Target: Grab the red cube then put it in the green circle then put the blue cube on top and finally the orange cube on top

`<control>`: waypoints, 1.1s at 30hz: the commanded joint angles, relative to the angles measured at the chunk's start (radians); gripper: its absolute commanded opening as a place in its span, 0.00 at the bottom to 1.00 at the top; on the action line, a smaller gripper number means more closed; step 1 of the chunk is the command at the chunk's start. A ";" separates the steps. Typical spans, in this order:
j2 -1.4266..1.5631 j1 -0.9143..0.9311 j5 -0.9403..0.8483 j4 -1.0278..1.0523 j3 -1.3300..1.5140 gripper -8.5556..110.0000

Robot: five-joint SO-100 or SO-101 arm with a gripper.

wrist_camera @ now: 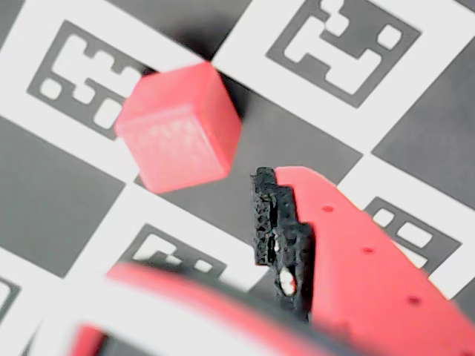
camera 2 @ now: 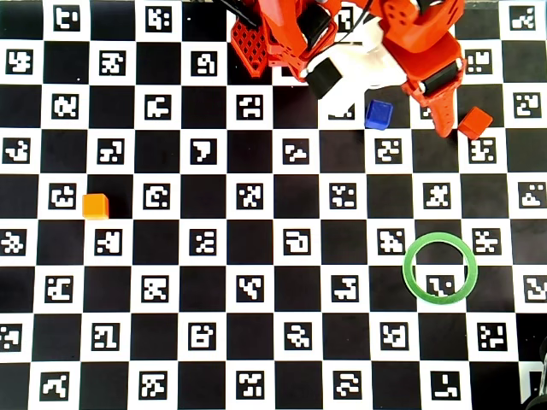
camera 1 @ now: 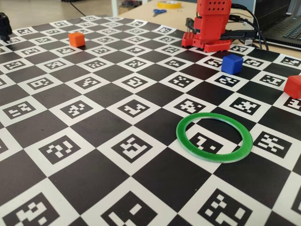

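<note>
Gripper (camera 2: 446,128) hung just beside red cube (camera 2: 475,123), jaw state could not be told; judged it should centre over cube; green circle (camera 2: 439,267) sat empty.

No readable text, brand names, numbers or labels appear in any view. The only markings are black-and-white square fiducial codes printed in the white squares of the checkerboard mat (camera 2: 205,192); these are machine-readable patterns, not legible characters. The cubes and ring carry no visible lettering.
</note>
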 commanded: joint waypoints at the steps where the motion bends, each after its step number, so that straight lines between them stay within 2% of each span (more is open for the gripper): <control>1: -0.098 -0.023 0.038 0.083 -0.147 0.42; 13: -0.224 -0.215 0.066 -0.005 -0.164 0.45; 33: -0.495 -0.293 0.074 -0.281 -0.106 0.45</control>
